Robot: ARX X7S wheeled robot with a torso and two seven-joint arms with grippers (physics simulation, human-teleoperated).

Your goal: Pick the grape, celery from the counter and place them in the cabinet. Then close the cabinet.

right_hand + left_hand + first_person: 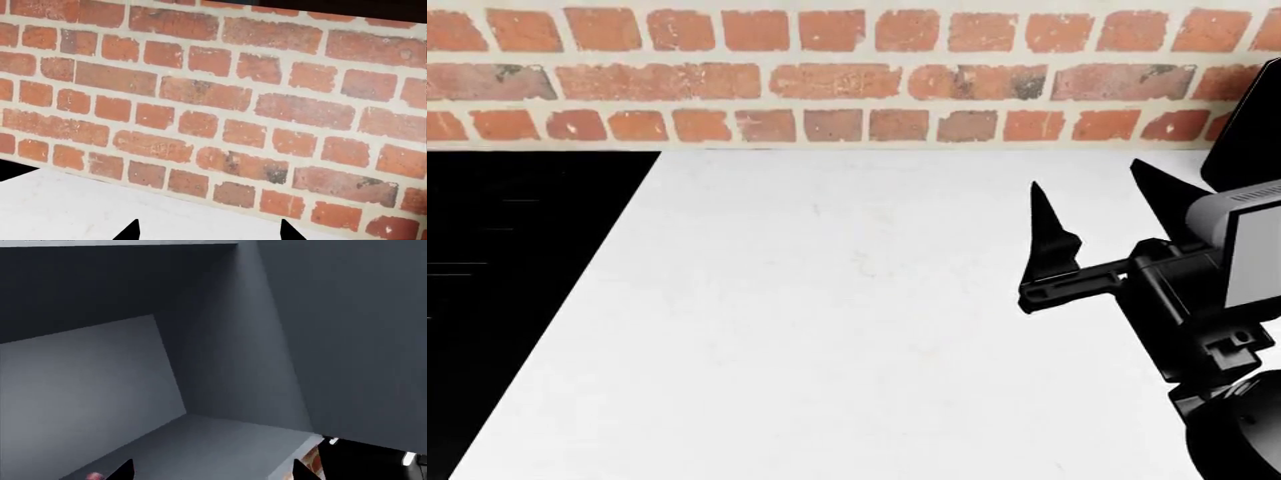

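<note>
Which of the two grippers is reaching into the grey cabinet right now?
The left gripper: its wrist view shows grey cabinet walls around its fingertips. The right gripper is open above the white counter, facing the brick wall.

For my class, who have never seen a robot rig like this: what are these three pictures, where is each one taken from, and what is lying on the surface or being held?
They are simulator renders from one moment of a two-armed wheeled robot.

The head view looks down from the robot's head at a white counter below a brick wall. The black right gripper hovers open, holding nothing. No food shows on the counter here.

The right wrist view, from that arm's camera, faces the same wall, with the two fingertips at its edge.

The left wrist view looks into a grey cabinet. The left gripper is spread open; a small pinkish thing beside one fingertip may be the grape, but too little shows to tell.
</note>
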